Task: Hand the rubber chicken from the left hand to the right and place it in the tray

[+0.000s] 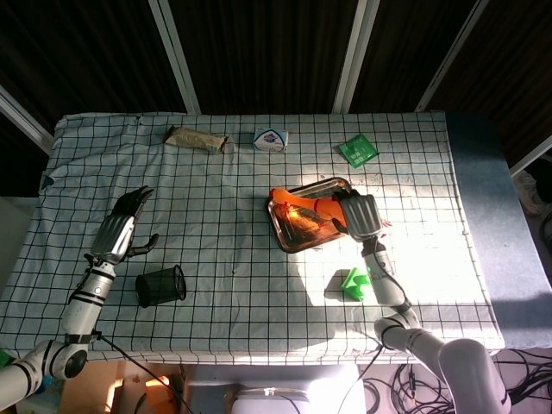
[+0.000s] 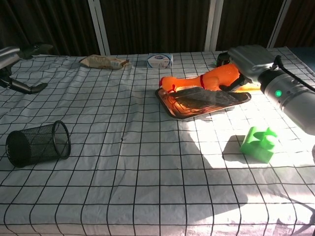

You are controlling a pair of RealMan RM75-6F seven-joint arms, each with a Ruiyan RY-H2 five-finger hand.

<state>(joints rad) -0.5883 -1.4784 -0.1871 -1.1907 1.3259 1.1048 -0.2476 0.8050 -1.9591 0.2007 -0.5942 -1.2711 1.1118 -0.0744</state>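
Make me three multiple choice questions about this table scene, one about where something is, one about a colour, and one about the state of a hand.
1. Where does the black mesh cup lie?
A. in the tray
B. on its side on the cloth near the left hand
C. beside the green block

2. What colour is the block near the right arm?
A. green
B. blue
C. red

3. What is the right hand doing?
A. hanging empty
B. pressing the cup
C. holding the rubber chicken at the tray

Answers: 1 B, the cup lies tipped over near the left hand. 2 A, it is bright green. 3 C, its fingers wrap the chicken's body over the tray.
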